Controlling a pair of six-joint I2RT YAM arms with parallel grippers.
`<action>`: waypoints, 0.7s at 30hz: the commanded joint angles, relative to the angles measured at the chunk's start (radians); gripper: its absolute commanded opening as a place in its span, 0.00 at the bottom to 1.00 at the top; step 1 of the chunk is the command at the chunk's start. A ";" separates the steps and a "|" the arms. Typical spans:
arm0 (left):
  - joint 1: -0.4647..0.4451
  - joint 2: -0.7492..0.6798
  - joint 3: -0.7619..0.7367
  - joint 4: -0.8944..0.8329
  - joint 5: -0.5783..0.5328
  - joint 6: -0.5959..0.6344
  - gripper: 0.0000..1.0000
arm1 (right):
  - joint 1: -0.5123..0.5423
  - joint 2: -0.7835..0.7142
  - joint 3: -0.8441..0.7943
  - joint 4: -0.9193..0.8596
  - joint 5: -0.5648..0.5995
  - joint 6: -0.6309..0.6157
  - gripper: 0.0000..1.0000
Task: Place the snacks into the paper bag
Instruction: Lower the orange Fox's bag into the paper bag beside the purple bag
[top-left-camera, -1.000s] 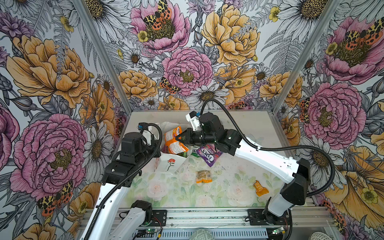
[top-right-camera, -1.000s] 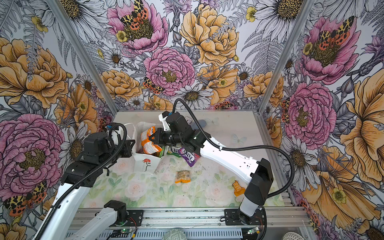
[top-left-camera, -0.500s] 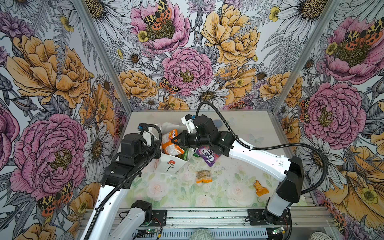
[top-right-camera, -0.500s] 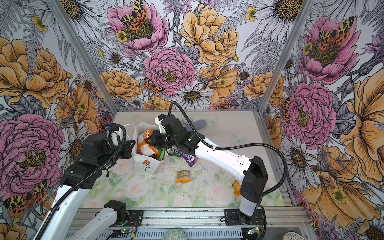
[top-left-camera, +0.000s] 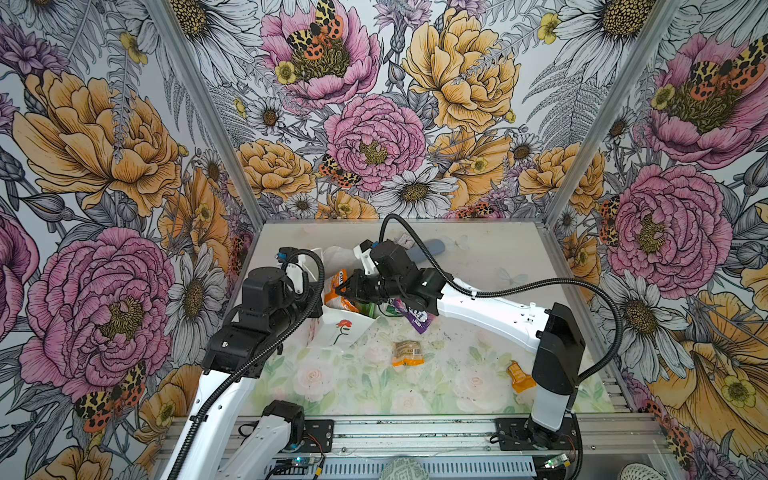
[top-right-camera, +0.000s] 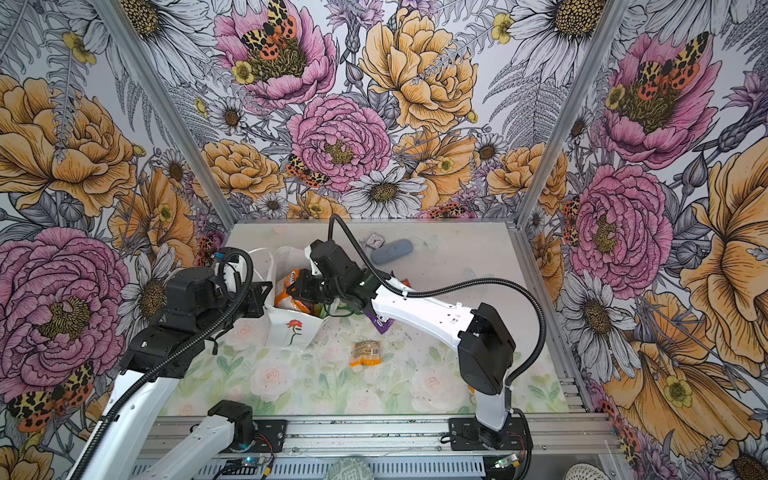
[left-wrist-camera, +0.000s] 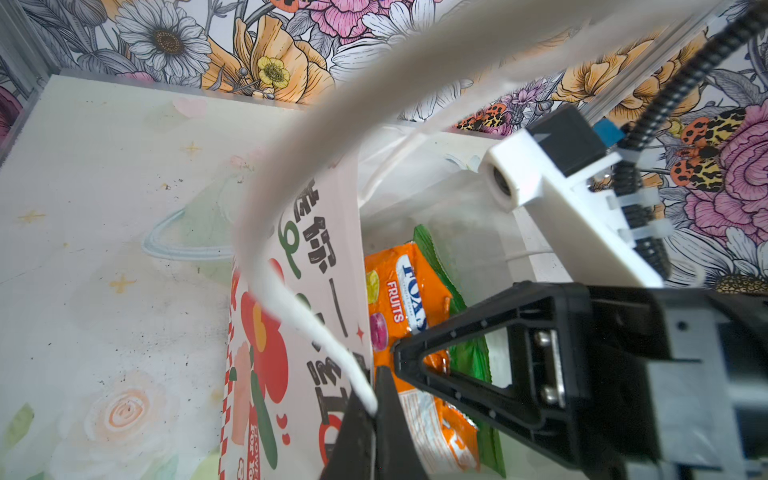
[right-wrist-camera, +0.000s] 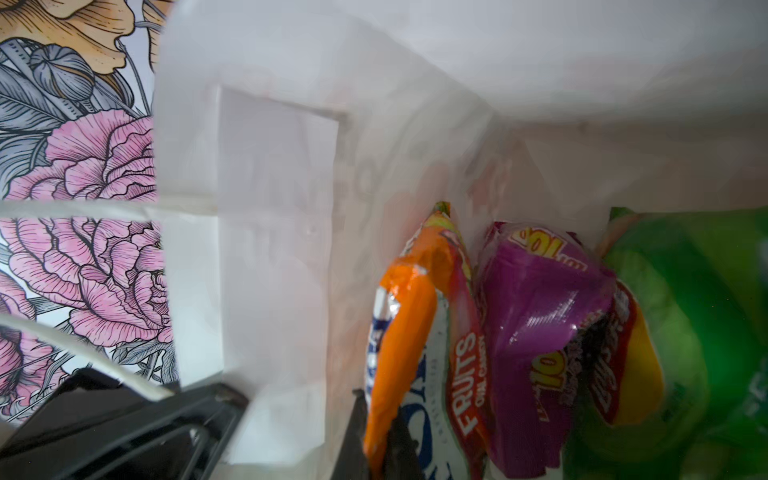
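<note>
My right gripper (top-left-camera: 347, 291) clamps the orange packet (top-left-camera: 333, 286), upright inside the bag (top-left-camera: 328, 336), centre-left; left gripper (left-wrist-camera: 375, 401) pinches its handle (left-wrist-camera: 374, 83).

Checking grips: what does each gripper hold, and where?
Left gripper pinches the white paper bag's cord handle; right gripper pinches the orange plastic Fox's packet by its edge.

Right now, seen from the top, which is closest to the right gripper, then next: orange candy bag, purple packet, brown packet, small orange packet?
In a top view:
1. orange candy bag, gripped by the right gripper
2. purple packet, just to its right
3. brown packet, mid-table
4. small orange packet, front right
</note>
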 joint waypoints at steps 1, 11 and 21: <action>-0.007 -0.032 0.014 0.121 0.037 0.024 0.00 | 0.009 0.026 0.061 0.063 0.021 0.011 0.00; -0.009 -0.034 0.014 0.121 0.043 0.024 0.00 | 0.017 0.091 0.089 0.061 0.043 0.008 0.00; -0.009 -0.032 0.015 0.123 0.052 0.024 0.00 | 0.028 0.131 0.096 0.053 0.054 0.008 0.00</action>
